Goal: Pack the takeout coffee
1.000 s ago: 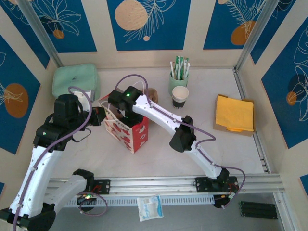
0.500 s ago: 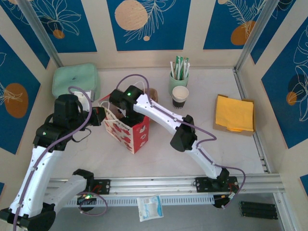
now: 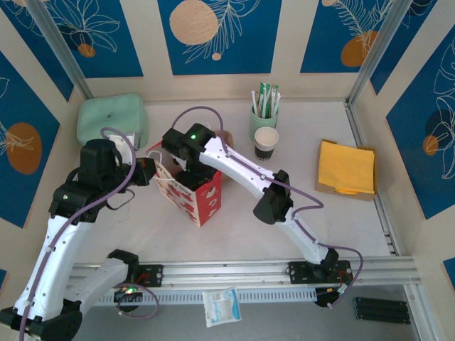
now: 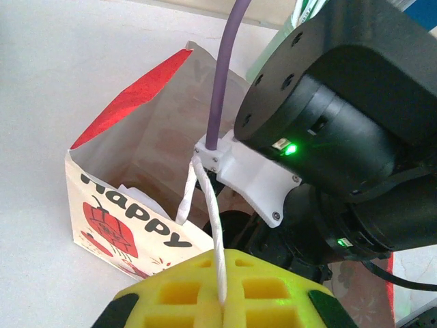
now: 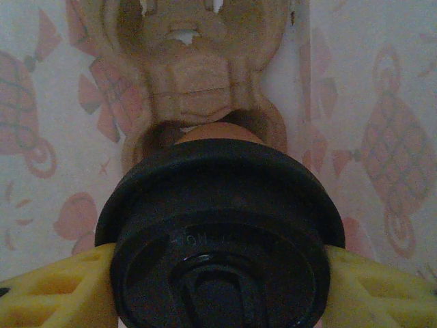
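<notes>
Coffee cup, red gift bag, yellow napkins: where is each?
coffee cup (image 5: 218, 229): right wrist view, black lid.
red gift bag (image 3: 205, 199): top external view, red side panel.
yellow napkins (image 3: 347, 167): top external view, stack's middle.

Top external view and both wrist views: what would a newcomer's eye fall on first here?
First, the red gift bag at the centre-left of the table, with the right arm reaching down into it. Inside, the right gripper clamps the black-lidded takeout coffee, with a moulded cardboard cup carrier beyond it. The left gripper pinches the bag's white cord handle.
</notes>
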Tool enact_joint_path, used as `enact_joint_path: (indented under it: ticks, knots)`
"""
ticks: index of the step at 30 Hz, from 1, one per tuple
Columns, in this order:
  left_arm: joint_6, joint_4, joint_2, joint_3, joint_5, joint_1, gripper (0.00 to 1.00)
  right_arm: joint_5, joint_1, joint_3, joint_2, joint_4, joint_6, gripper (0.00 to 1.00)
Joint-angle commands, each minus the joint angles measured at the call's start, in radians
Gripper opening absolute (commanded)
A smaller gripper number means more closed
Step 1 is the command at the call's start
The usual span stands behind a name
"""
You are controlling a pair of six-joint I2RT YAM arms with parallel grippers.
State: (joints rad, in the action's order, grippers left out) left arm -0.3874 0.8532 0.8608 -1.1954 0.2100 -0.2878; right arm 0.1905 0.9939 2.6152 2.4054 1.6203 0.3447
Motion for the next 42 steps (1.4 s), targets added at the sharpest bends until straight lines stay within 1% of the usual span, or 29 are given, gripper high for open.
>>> enact_joint_path:
  ticks: [1, 13, 26, 42]
  knots:
    - [-0.005, -0.008, -0.005, 0.014, 0.015, 0.01, 0.0, -0.013, -0.006, 0.044, -0.056, 0.079, 0.011, 0.56]
    - [-0.007, -0.009, 0.001, 0.012, 0.017, 0.01, 0.0, -0.005, -0.01, 0.048, -0.093, 0.081, 0.015, 0.56]
    - [-0.007, -0.009, 0.006, 0.011, 0.014, 0.01, 0.0, -0.019, -0.001, 0.041, -0.091, 0.109, -0.001, 0.56]
    - [0.013, -0.012, 0.021, 0.008, 0.009, 0.01, 0.0, -0.003, 0.011, 0.026, -0.089, 0.132, -0.015, 0.56]
